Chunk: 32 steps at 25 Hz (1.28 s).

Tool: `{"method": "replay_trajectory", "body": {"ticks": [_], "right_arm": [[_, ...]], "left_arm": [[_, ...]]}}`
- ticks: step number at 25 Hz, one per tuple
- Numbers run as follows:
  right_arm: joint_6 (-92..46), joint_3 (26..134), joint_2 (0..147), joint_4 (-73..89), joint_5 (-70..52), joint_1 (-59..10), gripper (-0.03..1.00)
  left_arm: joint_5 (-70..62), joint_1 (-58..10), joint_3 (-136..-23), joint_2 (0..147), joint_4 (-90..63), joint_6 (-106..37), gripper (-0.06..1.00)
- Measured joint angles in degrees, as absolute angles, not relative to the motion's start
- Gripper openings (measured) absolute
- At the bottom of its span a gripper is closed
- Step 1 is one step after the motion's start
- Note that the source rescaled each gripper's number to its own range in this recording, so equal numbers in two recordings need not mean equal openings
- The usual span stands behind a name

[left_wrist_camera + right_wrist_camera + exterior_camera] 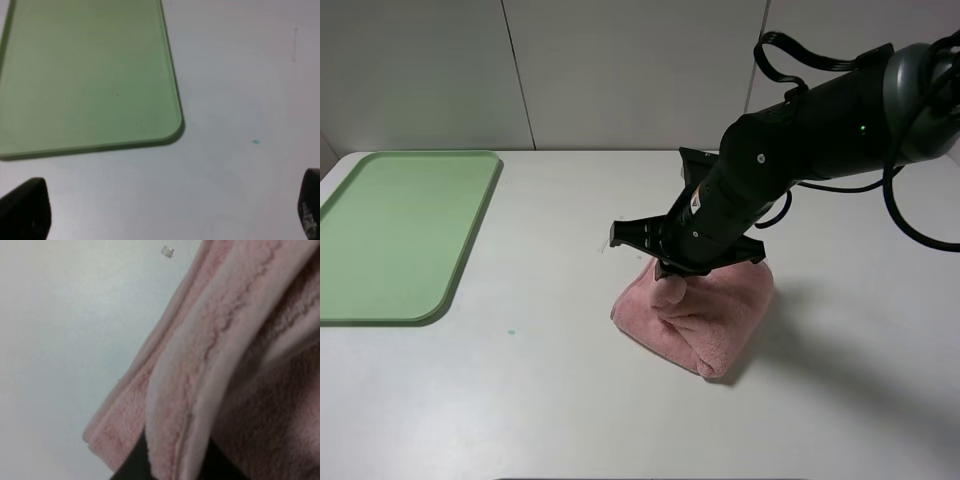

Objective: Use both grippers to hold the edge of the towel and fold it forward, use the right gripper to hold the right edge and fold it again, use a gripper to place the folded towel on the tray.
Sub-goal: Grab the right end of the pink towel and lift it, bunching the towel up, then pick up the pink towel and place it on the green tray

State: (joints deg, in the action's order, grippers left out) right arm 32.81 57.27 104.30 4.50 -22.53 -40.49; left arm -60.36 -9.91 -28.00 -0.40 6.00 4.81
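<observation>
The pink towel (700,315) lies folded in a thick bundle on the white table, right of centre. My right gripper (670,282) reaches down from the right onto the towel's left part and is shut on a raised fold of it. In the right wrist view the towel's hem (175,405) runs between the black fingertips (131,466) of the gripper (175,467). The light green tray (400,235) lies empty at the far left and shows in the left wrist view (90,75). My left gripper (167,220) is open and empty above bare table near the tray's corner. The left arm is outside the exterior view.
The white table (540,400) stretches between tray and towel. A small green speck (509,331) lies near the tray, also in the left wrist view (256,142). A grey panelled wall (620,70) stands behind the table.
</observation>
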Motion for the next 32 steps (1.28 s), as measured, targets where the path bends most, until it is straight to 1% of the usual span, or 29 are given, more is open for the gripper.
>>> {"method": "replay_trajectory", "body": {"ticks": [2,3,4,5,7,8,9,10,13,16,20,25,32], "right_arm": [[32.6,57.3,104.3,4.5,-22.4,-40.5,0.04],[32.3,57.3,104.3,4.5,-22.4,-40.5,0.08],[31.8,57.3,104.3,4.5,-22.4,-40.5,0.14],[31.2,57.3,104.3,4.5,-22.4,-40.5,0.27],[30.7,57.3,104.3,4.5,-22.3,-40.5,0.64],[30.6,57.3,104.3,4.5,-22.1,-40.5,0.79],[30.6,57.3,104.3,4.5,-22.1,-40.5,0.88],[30.6,57.3,104.3,4.5,-22.1,-40.5,0.93],[30.6,57.3,104.3,4.5,-21.9,-40.5,0.99],[30.6,57.3,104.3,4.5,-21.9,-40.5,1.0],[30.6,57.3,102.9,4.7,-22.0,-40.5,1.0],[30.6,57.3,97.4,4.7,-23.9,-40.5,1.0],[25.1,57.3,89.7,4.9,-30.9,-40.5,1.0]], "left_arm": [[-60.4,-9.9,-28.0,-0.4,6.0,4.8,1.0],[-60.4,-9.9,-28.0,-0.4,6.0,4.8,1.0],[-60.4,-9.9,-28.0,-0.4,6.0,4.8,1.0],[-60.4,-9.9,-28.0,-0.4,6.0,4.8,1.0],[-60.4,-9.9,-28.0,-0.4,6.0,4.8,1.0],[-60.4,-9.9,-28.0,-0.4,6.0,4.8,1.0],[-60.4,-9.9,-28.0,-0.4,6.0,4.8,1.0],[-60.4,-9.9,-28.0,-0.4,6.0,4.8,1.0],[-60.4,-9.9,-28.0,-0.4,6.0,4.8,1.0],[-60.4,-9.9,-28.0,-0.4,6.0,4.8,1.0],[-60.4,-9.9,-28.0,-0.4,6.0,4.8,1.0],[-60.4,-9.9,-28.0,-0.4,6.0,4.8,1.0],[-60.4,-9.9,-28.0,-0.4,6.0,4.8,1.0]]}}
